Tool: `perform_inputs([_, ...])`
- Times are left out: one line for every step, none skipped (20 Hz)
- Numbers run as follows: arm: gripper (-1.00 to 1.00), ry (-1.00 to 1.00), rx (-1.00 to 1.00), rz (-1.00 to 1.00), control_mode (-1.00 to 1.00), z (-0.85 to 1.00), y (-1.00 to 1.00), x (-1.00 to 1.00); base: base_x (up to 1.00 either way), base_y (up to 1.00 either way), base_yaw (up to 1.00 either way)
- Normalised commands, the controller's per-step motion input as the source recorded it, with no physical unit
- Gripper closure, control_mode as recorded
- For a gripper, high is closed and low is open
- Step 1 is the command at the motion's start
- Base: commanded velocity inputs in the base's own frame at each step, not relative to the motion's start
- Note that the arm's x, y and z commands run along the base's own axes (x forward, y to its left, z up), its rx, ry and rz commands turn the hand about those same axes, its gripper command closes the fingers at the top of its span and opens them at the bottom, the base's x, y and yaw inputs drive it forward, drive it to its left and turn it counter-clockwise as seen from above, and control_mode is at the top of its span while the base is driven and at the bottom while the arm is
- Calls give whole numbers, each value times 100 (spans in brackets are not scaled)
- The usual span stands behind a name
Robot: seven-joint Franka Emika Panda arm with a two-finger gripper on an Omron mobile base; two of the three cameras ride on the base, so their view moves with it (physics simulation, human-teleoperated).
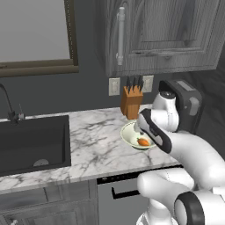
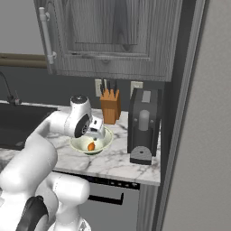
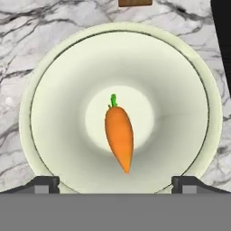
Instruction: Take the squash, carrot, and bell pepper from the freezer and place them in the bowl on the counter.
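The carrot (image 3: 119,137), orange with a green tip, lies loose at the centre of the pale cream-green bowl (image 3: 54,81). My gripper (image 3: 116,184) hangs open directly above it, one fingertip (image 3: 43,182) at each side of the rim and nothing between them. In the base views the hand (image 2: 95,132) hovers over the bowl (image 2: 81,145) (image 1: 127,136), where the carrot (image 1: 143,142) (image 2: 91,146) rests. The bowl stands on the marble counter (image 1: 96,140). A tall flat grey surface (image 2: 203,135) at the right looks like the freezer's side. The squash and bell pepper are out of view.
A wooden knife block (image 1: 131,103) stands just behind the bowl against the wall. A dark coffee machine (image 2: 144,126) sits to the bowl's right. The black sink (image 1: 33,140) with its faucet is to the left. Grey wood-grain cabinets (image 1: 158,35) hang overhead.
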Motion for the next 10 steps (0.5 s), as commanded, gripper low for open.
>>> perform_inputs([-100,0,-1,0,-100,66,0,-69,0,0,0])
perform_inputs([-100,0,0,0,-100,64,0,-73,0,0,0])
perform_inputs([-100,0,-1,0,-100,66,0,-79,0,0,0])
perform_inputs([-100,0,-1,0,-100,60,0,-81,0,0,0])
perform_inputs([-100,0,-2,0,-100,49,0,-81,0,0,0])
perform_inputs([-100,0,-3,0,-100,36,0,-77,0,0,0])
perform_inputs([-100,0,-3,0,-100,24,0,-77,0,0,0])
perform_inputs([-100,0,-5,0,-100,0,4,-92,0,0,0])
perform_inputs([-100,0,-5,0,-100,0,4,-97,0,0,0])
perform_inputs([-100,0,-4,0,-100,0,12,-98,0,0,0])
